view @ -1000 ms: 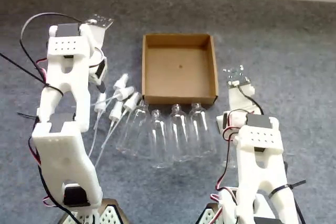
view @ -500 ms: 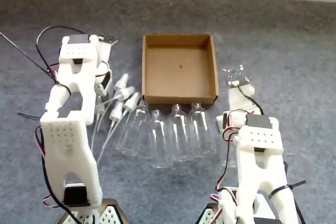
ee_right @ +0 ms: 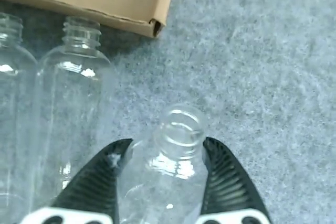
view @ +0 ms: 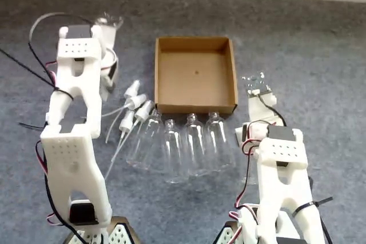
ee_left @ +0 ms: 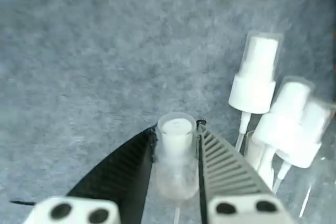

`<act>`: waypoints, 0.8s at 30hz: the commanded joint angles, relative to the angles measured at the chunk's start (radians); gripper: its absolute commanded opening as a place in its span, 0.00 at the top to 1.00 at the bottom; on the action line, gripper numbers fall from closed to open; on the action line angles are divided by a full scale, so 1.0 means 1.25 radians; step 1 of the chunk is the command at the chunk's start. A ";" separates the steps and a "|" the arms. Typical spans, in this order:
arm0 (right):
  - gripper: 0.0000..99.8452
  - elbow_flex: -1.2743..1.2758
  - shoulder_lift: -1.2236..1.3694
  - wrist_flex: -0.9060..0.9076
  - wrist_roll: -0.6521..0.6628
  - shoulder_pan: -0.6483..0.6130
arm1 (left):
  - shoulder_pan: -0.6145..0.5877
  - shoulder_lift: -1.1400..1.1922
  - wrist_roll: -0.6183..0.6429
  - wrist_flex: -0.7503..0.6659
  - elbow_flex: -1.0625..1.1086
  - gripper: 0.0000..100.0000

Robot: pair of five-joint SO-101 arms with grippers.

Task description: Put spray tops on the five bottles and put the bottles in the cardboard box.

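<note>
My left gripper is shut on a white spray top with a clear cap. In the high view it is at the far left, left of the cardboard box. Several loose spray tops lie between that arm and the box, and at least three of them show close by. My right gripper is shut on a clear bottle, open neck pointing away, to the right of the box's front corner. Several more clear bottles lie side by side in front of the box.
The box is open and holds nothing, its near corner visible in the right wrist view. Grey carpet covers the table, with open room at the right and far back. Thin dip tubes trail from the spray tops toward the left arm's base.
The left arm, with the spray top, moved down a little and shifted slightly sideways, staying at the far left. The right arm and its bottle have not moved.
</note>
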 commanded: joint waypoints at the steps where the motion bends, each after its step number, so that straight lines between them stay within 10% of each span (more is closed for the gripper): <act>1: 0.99 -0.010 -0.021 -0.018 -0.007 -0.003 | 0.004 -0.160 0.050 -0.005 -0.133 0.95; 24: 1.00 0.093 -0.433 -0.403 -0.158 -0.334 | 0.017 -0.795 0.228 0.112 -0.222 0.95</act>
